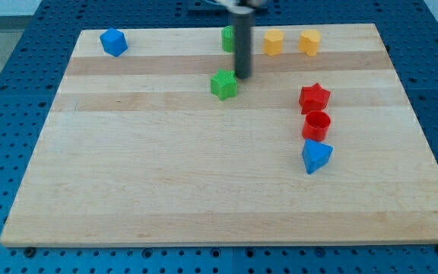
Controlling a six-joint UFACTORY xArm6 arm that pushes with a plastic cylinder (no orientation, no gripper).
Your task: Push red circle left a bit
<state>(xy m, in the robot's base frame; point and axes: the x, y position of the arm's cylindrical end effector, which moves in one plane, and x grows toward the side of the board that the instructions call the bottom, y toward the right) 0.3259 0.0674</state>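
The red circle lies on the wooden board at the view's right, just below a red star and just above a blue triangle. My tip stands near the view's top centre, right beside the upper right of a green star. The tip is well to the left of and above the red circle, apart from it. The rod hides part of a second green block behind it.
A blue block sits at the top left of the board. Two yellow blocks sit at the top right. A blue perforated table surrounds the board.
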